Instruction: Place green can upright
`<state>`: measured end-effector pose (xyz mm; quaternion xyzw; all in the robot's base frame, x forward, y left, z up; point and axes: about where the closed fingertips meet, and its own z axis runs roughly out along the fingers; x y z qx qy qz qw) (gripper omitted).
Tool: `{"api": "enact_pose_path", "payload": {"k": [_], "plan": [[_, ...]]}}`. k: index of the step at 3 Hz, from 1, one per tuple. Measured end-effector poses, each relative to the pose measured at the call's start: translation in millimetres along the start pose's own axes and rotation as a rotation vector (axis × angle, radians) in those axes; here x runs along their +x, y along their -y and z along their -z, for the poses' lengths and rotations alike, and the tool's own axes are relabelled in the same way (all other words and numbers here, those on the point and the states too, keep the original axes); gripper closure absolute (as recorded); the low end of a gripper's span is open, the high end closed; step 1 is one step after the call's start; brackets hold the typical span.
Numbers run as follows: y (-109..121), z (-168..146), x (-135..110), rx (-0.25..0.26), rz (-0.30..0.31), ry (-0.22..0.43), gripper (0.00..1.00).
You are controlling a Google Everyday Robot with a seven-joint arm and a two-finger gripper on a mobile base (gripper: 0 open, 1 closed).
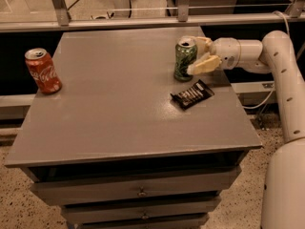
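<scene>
Nearest me on the table (119, 137) lies a dark snack packet (192, 94), just in front of the work, so I'd retreat toward the right rather than across it. The red can (43, 70) stands well apart by the left edge. Farther back, the green can (184, 61) stands upright on the table with the gripper (194, 56) open around it from the right. I'd draw the fingers back slowly and evenly so that neither nudges it over.

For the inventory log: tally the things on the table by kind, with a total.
Cans: 2 (green can, red can)
Dark snack packet: 1
Total: 3
The end effector sits beside the green can.
</scene>
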<state>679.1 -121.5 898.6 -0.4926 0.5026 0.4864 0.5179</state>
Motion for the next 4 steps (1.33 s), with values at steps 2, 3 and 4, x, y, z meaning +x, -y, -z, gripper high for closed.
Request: {"api": "enact_pose_path", "payload": {"k": [2, 3, 4], "plan": [[-9, 63, -13, 0.097, 0.064, -0.150, 0.00], [-25, 115, -38, 0.219, 0.082, -0.245, 0.00], [-28, 123, -43, 0.236, 0.088, -0.255, 0.00]]}}
